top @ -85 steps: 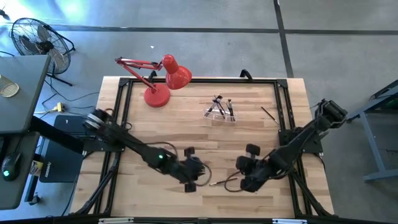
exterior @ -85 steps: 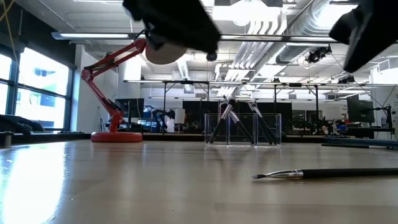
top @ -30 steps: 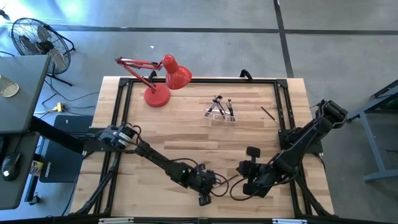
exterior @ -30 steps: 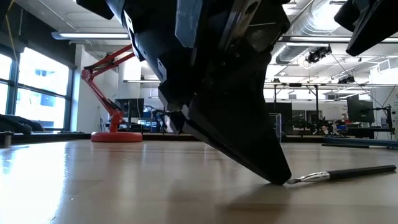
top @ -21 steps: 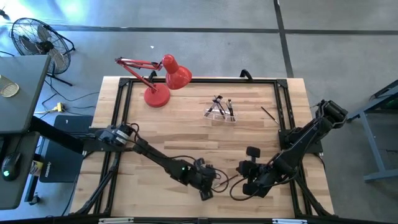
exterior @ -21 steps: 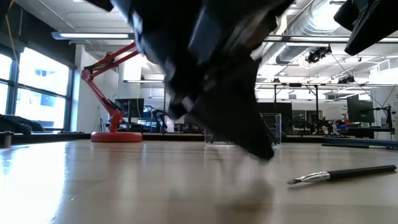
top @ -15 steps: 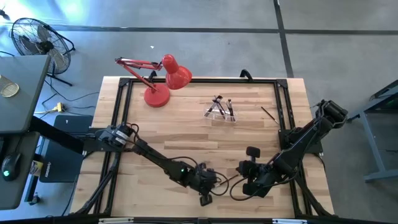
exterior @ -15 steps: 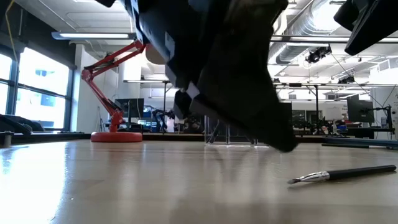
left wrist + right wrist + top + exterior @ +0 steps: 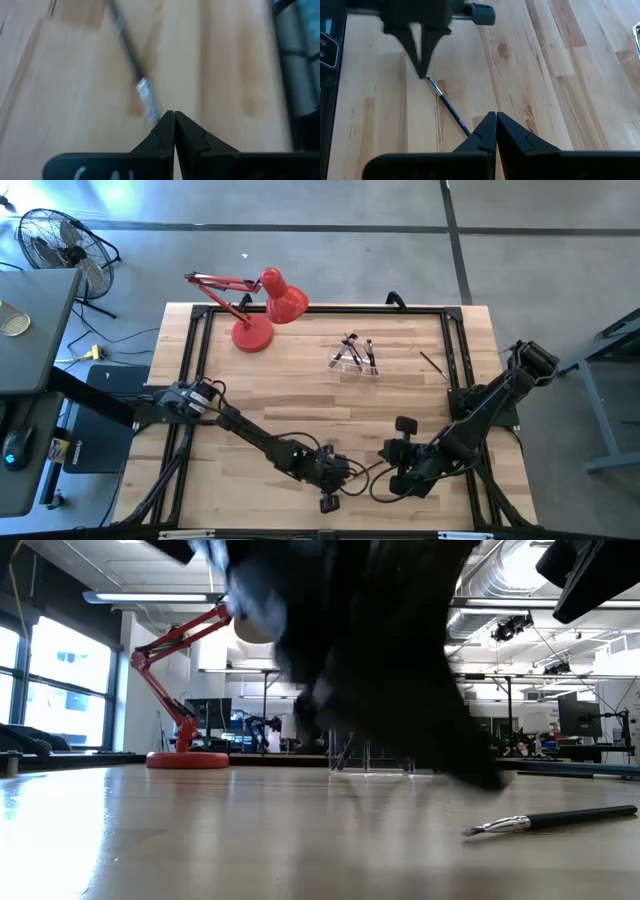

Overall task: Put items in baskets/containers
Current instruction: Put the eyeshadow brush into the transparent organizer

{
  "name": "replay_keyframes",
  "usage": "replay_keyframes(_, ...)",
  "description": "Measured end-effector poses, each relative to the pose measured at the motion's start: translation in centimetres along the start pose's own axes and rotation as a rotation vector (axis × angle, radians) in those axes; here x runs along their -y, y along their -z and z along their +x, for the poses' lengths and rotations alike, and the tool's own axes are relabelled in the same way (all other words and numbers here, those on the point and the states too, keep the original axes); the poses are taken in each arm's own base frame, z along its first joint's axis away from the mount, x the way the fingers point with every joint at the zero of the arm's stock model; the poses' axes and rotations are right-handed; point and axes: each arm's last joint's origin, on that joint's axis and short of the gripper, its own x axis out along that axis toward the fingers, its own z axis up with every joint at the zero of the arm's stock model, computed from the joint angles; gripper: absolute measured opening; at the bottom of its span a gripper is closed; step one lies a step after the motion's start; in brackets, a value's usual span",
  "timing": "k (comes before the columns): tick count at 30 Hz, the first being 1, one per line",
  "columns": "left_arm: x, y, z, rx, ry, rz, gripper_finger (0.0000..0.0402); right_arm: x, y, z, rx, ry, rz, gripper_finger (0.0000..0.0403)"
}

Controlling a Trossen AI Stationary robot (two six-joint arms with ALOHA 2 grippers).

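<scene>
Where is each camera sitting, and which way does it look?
High view: above the table, looking straight down; shows both arms, the lamp and the holder.
Low view: at table-top height, looking level across; a blurred dark arm fills the middle, a brush lies on the table.
Left wrist view: on the left arm, looking past the shut left gripper at the brush.
Right wrist view: on the right arm, looking past the shut right gripper; it sees the left gripper too.
All four share the brush.

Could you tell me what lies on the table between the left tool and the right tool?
A brush lies on the wood between the left tool and the right tool, bristle end toward the left one. The right wrist view shows it.
</scene>
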Motion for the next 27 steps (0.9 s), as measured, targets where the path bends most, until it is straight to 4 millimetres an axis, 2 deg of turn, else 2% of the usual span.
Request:
replay_keyframes(17, -0.5, 1.0, 1.2, -0.035, -0.02, 0.001, 0.0, -0.1, -0.1, 0.0, 0.009, -0.014, 0.017, 0.0008)
replay_keyframes(27, -0.4, 0.9, 1.2, -0.025, -0.016, -0.011, 0.0, -0.4, -0.3, 0.0, 0.028, -0.035, 0.031, 0.0014)
